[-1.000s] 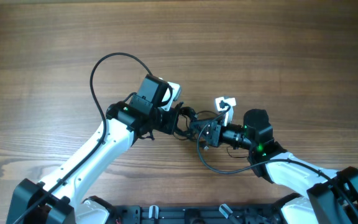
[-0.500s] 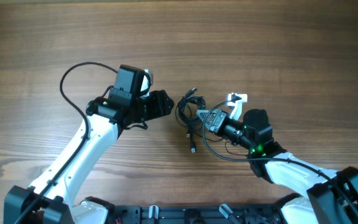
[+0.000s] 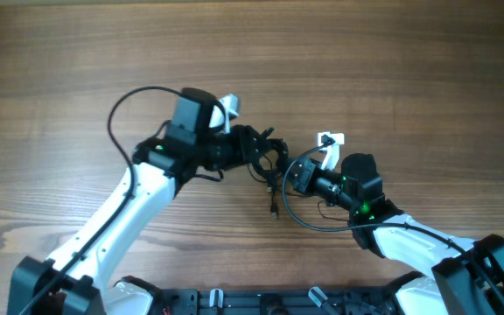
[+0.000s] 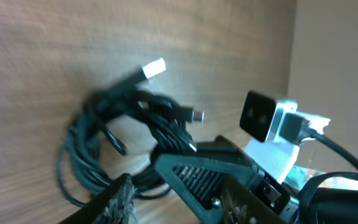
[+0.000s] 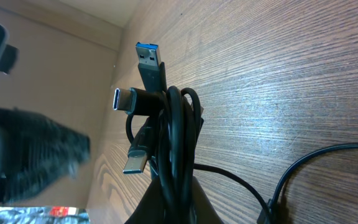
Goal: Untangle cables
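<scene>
fingers of right gripper (image 3: 297,175) pinched shut on cable tangle (image 3: 268,160), held over wooden table (image 3: 392,70), usb-a plug (image 5: 149,62) and usb-c plug (image 5: 124,99) poking out top. left gripper (image 3: 250,150) fingers parted, nosing into tangle's far side, no grip seen. risk: left closes on several strands at once, pull cinches knot tighter; or bundle slips from right pinch

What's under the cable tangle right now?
Bare wooden table shows beneath the cables. The right gripper, jaws shut on the bundle's lower end, covers the strands there.
</scene>
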`<act>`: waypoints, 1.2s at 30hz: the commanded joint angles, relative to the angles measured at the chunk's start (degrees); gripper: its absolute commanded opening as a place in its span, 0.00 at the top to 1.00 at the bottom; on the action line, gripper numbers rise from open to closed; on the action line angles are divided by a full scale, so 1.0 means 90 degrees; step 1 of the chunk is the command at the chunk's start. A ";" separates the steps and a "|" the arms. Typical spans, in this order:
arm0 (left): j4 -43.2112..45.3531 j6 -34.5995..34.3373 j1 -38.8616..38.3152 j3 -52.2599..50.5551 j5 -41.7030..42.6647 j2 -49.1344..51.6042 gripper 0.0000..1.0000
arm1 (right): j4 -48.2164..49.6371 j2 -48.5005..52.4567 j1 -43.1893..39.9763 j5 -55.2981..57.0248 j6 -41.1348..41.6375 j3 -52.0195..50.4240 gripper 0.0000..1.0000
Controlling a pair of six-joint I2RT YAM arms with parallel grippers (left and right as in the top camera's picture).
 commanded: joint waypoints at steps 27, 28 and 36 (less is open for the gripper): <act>0.0449 -0.1365 0.0440 0.0410 -0.1056 -0.0170 0.96 | -0.0039 0.0022 0.0015 -0.0389 -0.0134 0.0005 0.96; 0.0449 -0.1367 0.0670 0.0420 -0.1035 -0.0364 0.96 | -0.0092 0.0022 0.0015 -0.0389 -0.0129 0.0005 0.96; -0.0758 -0.1418 0.2696 0.0403 -0.1870 -0.1122 0.49 | -0.0362 0.0022 0.0015 -0.0386 -0.0134 0.0005 0.96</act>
